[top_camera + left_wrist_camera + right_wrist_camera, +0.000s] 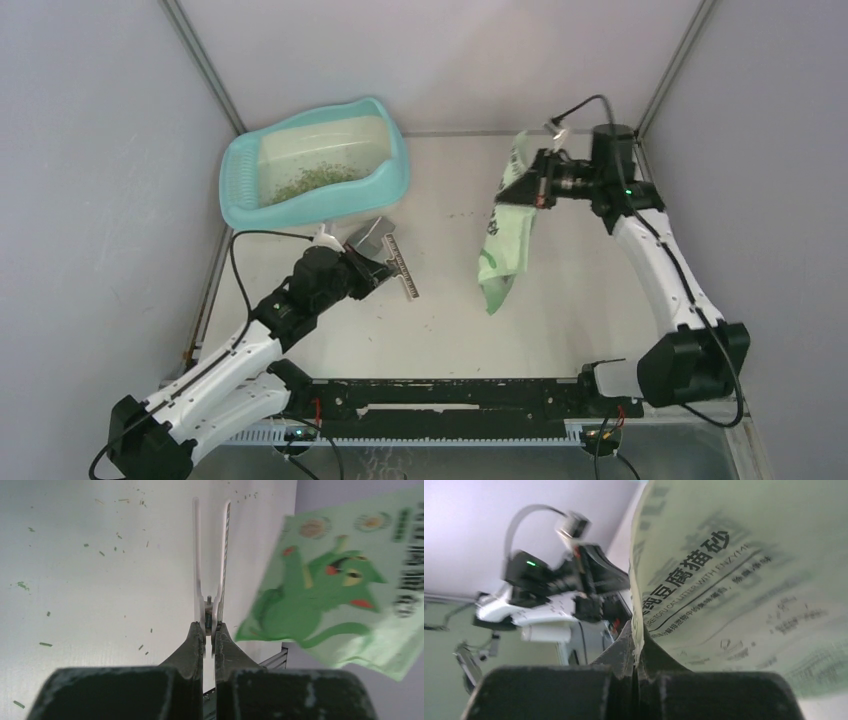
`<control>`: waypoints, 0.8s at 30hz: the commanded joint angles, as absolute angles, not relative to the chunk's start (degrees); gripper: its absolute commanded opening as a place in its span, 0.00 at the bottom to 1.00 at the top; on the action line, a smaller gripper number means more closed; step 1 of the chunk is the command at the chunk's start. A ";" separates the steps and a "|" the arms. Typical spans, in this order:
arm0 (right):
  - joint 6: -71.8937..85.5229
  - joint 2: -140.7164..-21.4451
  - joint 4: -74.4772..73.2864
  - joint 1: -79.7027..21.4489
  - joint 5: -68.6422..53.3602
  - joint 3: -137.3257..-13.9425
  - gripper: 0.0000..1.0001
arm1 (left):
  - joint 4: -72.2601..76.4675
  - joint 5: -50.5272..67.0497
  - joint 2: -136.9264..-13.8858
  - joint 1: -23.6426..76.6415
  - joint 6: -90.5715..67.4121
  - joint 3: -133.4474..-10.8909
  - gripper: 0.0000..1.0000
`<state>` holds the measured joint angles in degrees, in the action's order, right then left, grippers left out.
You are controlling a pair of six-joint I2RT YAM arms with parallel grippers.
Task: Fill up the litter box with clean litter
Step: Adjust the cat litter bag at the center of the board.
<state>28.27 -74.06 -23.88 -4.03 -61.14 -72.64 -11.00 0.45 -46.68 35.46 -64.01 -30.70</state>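
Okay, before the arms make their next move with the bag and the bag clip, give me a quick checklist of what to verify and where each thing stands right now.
1. Right gripper holding the bag: ok, shut on the bag's edge.
2. Left gripper holding the bag clip: ok, shut on it.
3. Bag above the litter box: not ok, it hangs over the table, to the right of the box.
4. Box filled with litter: not ok, only a thin patch lies on its floor.
5. Which way the bag's opening faces: cannot tell.
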 commanded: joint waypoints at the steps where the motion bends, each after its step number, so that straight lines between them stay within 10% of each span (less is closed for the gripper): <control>1: 13.89 -81.28 -37.96 -13.64 -52.06 -75.86 0.00 | -8.48 1.19 -42.89 35.48 -63.72 -29.71 0.02; 16: 19.27 -76.94 -29.94 -2.57 -62.06 -68.56 0.00 | -5.70 2.00 -47.79 36.27 -64.23 -32.75 0.02; 24: 10.83 -79.23 -53.73 -4.02 -48.38 -92.85 0.00 | -8.79 3.89 -50.95 36.74 -61.12 -39.19 0.02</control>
